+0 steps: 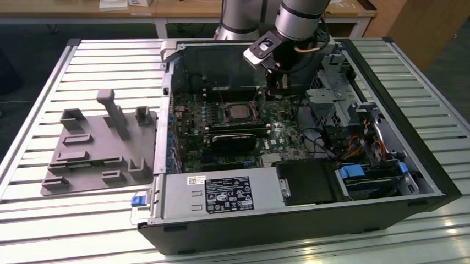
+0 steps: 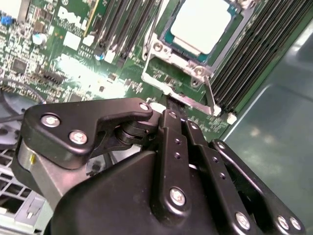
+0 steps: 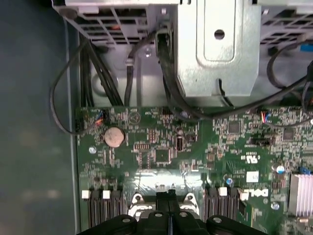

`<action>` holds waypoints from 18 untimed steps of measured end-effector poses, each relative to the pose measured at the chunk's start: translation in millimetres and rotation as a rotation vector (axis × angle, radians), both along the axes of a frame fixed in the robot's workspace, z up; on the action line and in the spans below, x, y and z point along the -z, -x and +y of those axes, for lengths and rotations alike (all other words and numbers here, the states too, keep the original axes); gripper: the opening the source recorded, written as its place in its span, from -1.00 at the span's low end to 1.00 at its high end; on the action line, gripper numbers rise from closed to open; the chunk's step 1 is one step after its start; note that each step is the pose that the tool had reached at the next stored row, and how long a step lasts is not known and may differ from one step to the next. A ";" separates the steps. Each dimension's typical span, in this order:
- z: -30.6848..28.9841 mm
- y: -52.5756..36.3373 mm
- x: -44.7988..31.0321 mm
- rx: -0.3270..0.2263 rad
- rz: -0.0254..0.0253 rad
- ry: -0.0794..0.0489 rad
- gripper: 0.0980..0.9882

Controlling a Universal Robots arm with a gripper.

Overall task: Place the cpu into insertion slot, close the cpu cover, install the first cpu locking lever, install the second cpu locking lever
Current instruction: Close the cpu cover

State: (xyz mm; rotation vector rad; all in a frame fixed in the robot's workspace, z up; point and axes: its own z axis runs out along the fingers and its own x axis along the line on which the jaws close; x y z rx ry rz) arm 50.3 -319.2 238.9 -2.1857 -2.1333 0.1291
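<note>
The cpu (image 2: 200, 24) already lies in the insertion slot (image 2: 157, 46), and the cpu cover (image 2: 178, 55) seems to be down around it. I cannot tell whether the levers are locked. One thin lever (image 2: 211, 97) stands out just in front of the gripper (image 2: 172, 110). The jaws are closed together and hold nothing that I can see. Long black memory slots (image 2: 244, 58) lie on both sides of the socket. Cables (image 3: 171, 93) hang nearby inside the computer case (image 1: 433, 181) on the worktop (image 1: 74, 231).
</note>
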 end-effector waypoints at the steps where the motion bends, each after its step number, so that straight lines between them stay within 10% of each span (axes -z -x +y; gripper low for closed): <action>1: 0.0 0.0 0.1 0.000 0.0070 0.000 -0.98; 4: 0.0 0.0 0.3 0.000 0.0281 0.000 -0.98; 9: 0.0 0.0 0.3 0.000 0.0374 0.000 -0.98; 18: 0.0 4.0 0.3 0.000 0.0258 0.000 -0.98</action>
